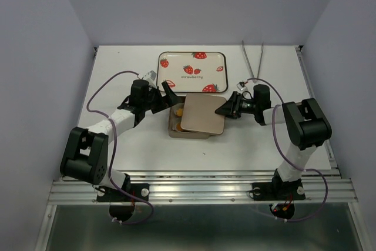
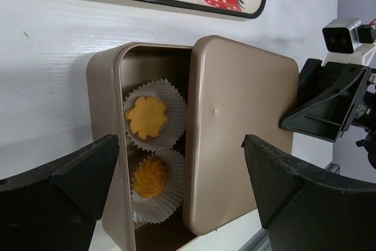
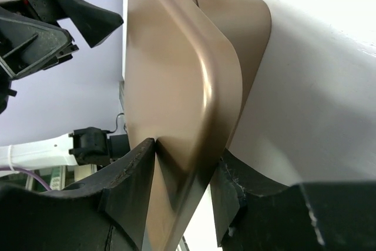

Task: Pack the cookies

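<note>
A brown square tin (image 1: 173,129) sits mid-table with its lid (image 1: 202,114) lying askew over its right part. In the left wrist view two orange-yellow cookies (image 2: 145,117) (image 2: 150,177) in white paper cups show in the tin's (image 2: 103,86) uncovered left strip; any others are hidden under the lid (image 2: 241,116). My right gripper (image 1: 226,109) is shut on the lid's right edge (image 3: 170,74), fingers (image 3: 132,174) pinching its rim. My left gripper (image 2: 181,145) is open and empty, hovering over the tin's left side (image 1: 167,99).
A white tray (image 1: 192,63) printed with red strawberries lies just behind the tin. Metal tongs (image 1: 254,57) lie at the back right. The two arms face each other closely across the tin.
</note>
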Robot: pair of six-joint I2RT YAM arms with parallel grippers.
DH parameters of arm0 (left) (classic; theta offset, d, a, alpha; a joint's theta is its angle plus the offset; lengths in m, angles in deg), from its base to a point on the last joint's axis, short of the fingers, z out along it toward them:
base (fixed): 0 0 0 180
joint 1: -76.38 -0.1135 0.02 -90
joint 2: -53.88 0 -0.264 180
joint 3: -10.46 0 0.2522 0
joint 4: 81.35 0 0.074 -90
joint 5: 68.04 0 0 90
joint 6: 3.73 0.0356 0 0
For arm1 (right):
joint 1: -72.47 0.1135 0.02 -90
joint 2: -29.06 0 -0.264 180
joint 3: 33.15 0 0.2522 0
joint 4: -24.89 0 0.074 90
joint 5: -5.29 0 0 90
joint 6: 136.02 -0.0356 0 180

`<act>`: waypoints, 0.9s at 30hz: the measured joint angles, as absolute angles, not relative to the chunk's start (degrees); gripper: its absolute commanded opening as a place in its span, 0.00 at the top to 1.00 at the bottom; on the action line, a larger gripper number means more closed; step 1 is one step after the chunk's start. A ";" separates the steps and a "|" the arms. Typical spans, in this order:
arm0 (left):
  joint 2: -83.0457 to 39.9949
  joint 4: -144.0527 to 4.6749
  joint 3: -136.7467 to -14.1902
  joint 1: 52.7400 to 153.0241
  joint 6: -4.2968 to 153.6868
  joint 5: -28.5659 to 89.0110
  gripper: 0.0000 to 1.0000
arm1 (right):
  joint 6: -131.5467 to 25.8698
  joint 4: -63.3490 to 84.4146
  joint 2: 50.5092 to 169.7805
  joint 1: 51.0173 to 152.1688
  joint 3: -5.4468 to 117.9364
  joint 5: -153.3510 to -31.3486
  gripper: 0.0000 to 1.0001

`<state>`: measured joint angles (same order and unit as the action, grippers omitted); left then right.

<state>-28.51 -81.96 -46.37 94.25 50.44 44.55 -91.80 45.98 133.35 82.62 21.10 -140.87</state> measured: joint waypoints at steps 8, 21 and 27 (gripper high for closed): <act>-29.71 -82.83 -46.37 94.25 50.48 46.04 0.01 | -90.51 42.11 133.49 84.61 22.39 -139.45 0.51; -30.52 -84.78 -45.63 93.97 50.48 47.48 0.01 | -92.46 37.54 132.50 90.09 24.75 -128.74 0.55; -30.52 -85.34 -45.36 93.88 50.62 47.28 0.05 | -94.12 35.68 131.08 91.27 24.82 -123.38 0.50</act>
